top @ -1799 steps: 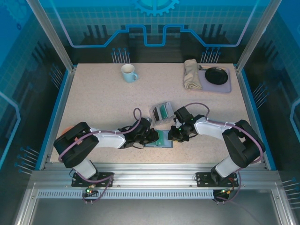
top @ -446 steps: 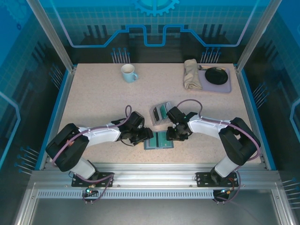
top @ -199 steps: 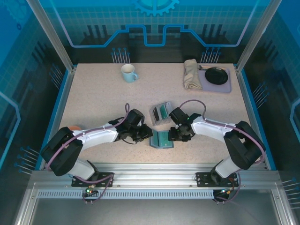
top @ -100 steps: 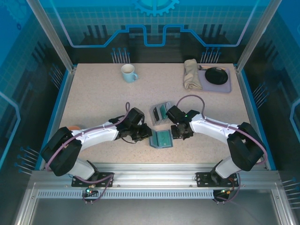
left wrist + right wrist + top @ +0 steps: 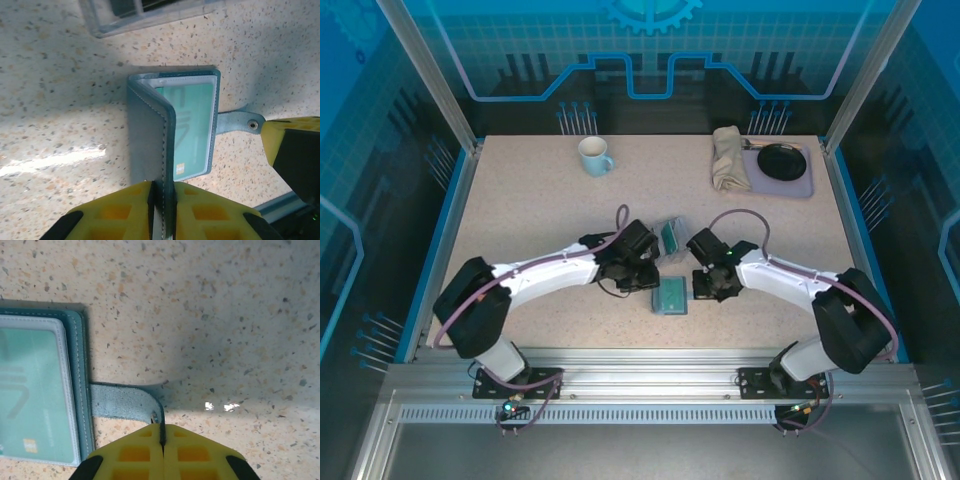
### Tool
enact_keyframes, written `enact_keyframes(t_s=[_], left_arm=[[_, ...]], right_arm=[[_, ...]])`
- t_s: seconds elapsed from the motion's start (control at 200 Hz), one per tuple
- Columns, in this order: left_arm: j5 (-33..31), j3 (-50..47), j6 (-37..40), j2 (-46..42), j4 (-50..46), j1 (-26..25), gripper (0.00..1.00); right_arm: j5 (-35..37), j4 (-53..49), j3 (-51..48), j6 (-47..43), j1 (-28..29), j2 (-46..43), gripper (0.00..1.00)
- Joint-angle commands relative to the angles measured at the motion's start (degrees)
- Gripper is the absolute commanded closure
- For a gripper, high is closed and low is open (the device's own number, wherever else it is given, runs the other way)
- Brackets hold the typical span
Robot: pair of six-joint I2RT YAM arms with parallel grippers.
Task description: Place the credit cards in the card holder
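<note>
Card holder [image 5: 670,297] rightward, between end effectors [image 5: 161,197] [image 5: 161,434]

Your left arm reaches toward 2 o'clock and your right toward 10 o'clock, wrists close together. Your left gripper [image 5: 161,210] clamps the card holder's [image 5: 147,135] raised flap. Your right gripper [image 5: 161,440] is pinched tight on its strap.

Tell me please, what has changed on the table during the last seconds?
The right gripper closed on the strap of the card holder. The left gripper, clamping its raised cover, moved right, and the holder shifted slightly right. Mug, cloth and tray stayed.
</note>
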Motion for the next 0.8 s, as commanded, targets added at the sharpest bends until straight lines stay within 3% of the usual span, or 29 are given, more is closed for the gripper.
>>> enact_keyframes(t_s=[0.0, 0.11, 0.34, 0.45, 0.56, 0.795], left_arm=[[-2.5, 6.4, 2.7, 5.1, -6.9, -2.7, 0.77], [-0.1, 10.2, 2.3, 9.7, -5.1, -4.7, 0.61], [9.3, 8.2, -2.5, 16.6, 5.7, -4.9, 0.52], [11.5, 4.9, -4.8, 15.1, 11.2, -4.9, 0.51], [9.0, 1.5, -5.1, 9.0, 13.4, -4.9, 0.46], [0.3, -1.5, -2.0, -1.9, 7.7, -4.2, 0.37]], right_arm=[[-8.0, 5.7, -3.7, 1.1, -3.1, -3.4, 0.95], [-12.1, 8.3, -6.9, 1.5, -6.2, -5.6, 0.94], [-15.7, 10.3, -9.7, 1.1, -9.7, -5.7, 0.90], [-16.3, 10.4, -9.9, 1.1, -10.0, -5.0, 0.88], [-16.5, 10.2, -9.9, 1.2, -10.0, -5.6, 0.84], [-16.7, 9.5, -9.5, 1.2, -10.5, -6.7, 0.81]])
